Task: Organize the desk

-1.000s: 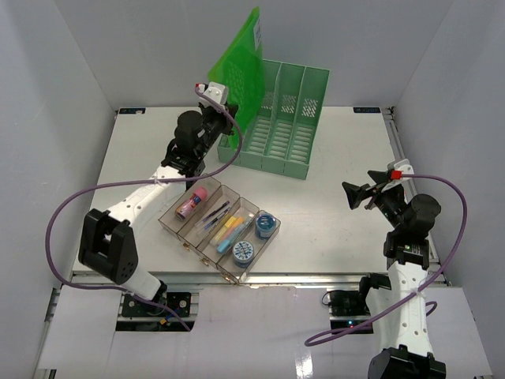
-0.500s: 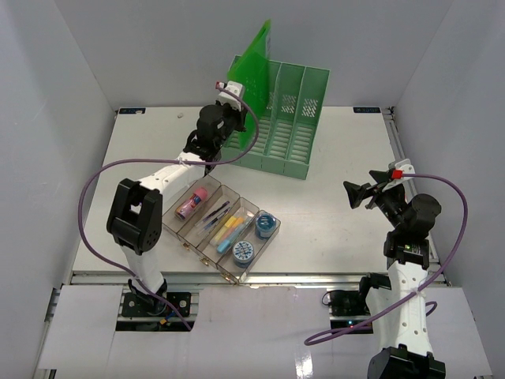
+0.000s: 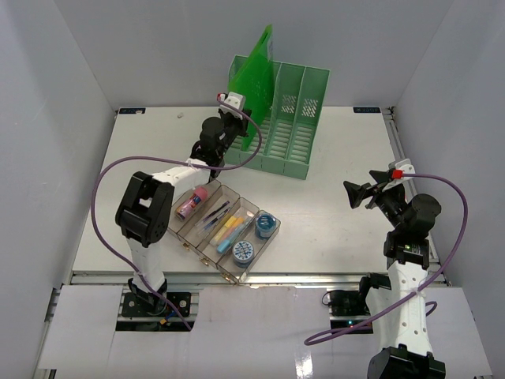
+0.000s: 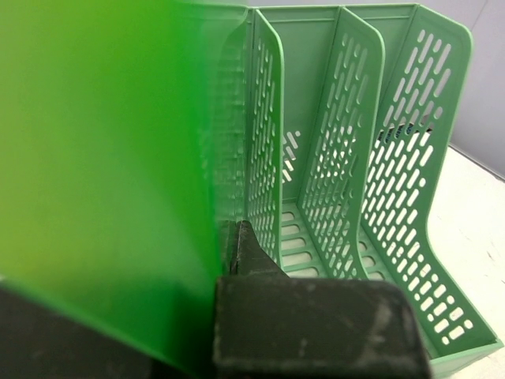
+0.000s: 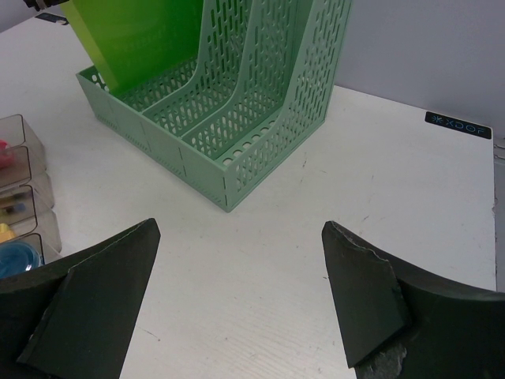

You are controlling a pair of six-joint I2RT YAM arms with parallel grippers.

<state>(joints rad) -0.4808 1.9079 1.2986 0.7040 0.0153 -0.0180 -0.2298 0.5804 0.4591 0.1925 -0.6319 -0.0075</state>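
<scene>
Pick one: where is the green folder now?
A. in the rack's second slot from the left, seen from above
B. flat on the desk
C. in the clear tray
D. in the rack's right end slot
A: the top view shows the green folder standing in the second slot from the left of the rack, gripped by the left tool.

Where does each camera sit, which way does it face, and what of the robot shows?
Top external: above and behind the bases, looking down on the desk; both arms show.
Left wrist: on the left gripper, close against the green folder, facing into the file rack; one dark finger shows.
Right wrist: above the desk's right side, facing the rack; the right gripper shows, open.
Shared: rack and folder appear in all three.
</scene>
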